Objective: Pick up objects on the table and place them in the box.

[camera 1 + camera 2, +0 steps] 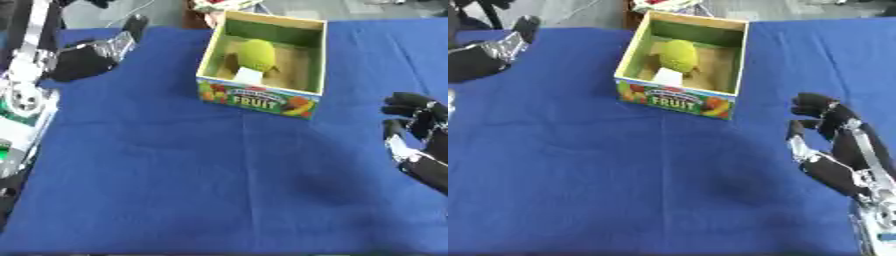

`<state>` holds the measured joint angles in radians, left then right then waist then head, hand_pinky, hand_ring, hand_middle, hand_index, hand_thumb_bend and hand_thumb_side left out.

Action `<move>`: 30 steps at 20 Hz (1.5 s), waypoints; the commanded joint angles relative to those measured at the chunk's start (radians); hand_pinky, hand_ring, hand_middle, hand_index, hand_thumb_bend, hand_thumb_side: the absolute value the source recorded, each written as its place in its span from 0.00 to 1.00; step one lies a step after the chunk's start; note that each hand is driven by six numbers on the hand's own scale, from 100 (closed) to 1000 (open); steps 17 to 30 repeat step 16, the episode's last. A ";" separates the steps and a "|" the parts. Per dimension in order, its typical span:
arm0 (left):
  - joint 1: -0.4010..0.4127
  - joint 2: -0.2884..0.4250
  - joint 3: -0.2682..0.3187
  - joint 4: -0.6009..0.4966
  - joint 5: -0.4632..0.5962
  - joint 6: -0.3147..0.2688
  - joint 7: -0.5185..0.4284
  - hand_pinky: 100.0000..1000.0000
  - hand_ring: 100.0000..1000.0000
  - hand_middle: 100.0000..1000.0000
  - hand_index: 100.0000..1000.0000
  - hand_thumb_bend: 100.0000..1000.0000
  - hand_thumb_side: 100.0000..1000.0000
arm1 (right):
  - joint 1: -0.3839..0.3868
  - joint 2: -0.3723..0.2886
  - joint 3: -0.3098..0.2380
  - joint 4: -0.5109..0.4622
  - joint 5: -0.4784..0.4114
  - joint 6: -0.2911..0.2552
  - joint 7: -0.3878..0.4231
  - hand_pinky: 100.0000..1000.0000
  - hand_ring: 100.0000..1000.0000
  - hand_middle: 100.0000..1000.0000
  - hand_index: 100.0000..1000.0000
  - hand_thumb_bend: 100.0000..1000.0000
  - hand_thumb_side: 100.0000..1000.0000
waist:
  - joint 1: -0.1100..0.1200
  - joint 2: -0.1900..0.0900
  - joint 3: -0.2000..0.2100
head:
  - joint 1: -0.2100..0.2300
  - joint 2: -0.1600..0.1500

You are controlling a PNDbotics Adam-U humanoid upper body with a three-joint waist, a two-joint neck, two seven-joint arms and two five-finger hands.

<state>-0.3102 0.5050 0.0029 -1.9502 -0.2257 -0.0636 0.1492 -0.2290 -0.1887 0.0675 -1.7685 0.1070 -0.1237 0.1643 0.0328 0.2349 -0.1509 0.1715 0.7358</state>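
Note:
A cardboard fruit box [256,99] with a green inside stands on the blue table [175,175] at the upper middle. Inside it lies a yellow-green fruit-shaped object [257,54] with a white tag. My left hand [99,51] hovers at the upper left, left of the box, fingers relaxed and holding nothing. At the right edge my right hand [830,145] hovers with its fingers pointing sideways and slightly bent, empty, below and to the right of the box.
A blue cloth covers the whole table. My left arm's silver and white parts [26,95] run down the left edge. Beyond the table's far edge lies some clutter [223,5] behind the box.

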 commanded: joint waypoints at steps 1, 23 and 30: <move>0.040 -0.046 0.028 -0.005 0.020 -0.001 0.016 0.52 0.54 0.55 0.74 0.36 0.25 | -0.014 -0.006 -0.008 -0.021 -0.005 0.001 -0.008 0.71 0.77 0.73 0.81 0.00 0.12 | -0.003 -0.010 0.004 | 0.005 -0.010; 0.152 -0.224 0.023 0.073 0.033 -0.019 -0.051 0.51 0.52 0.53 0.74 0.32 0.28 | -0.016 0.002 -0.007 -0.021 -0.006 0.005 -0.016 0.71 0.77 0.73 0.81 0.00 0.15 | -0.010 -0.012 0.012 | 0.023 0.010; 0.152 -0.224 0.023 0.073 0.033 -0.019 -0.051 0.51 0.52 0.53 0.74 0.32 0.28 | -0.016 0.002 -0.007 -0.021 -0.006 0.005 -0.016 0.71 0.77 0.73 0.81 0.00 0.15 | -0.010 -0.012 0.012 | 0.023 0.010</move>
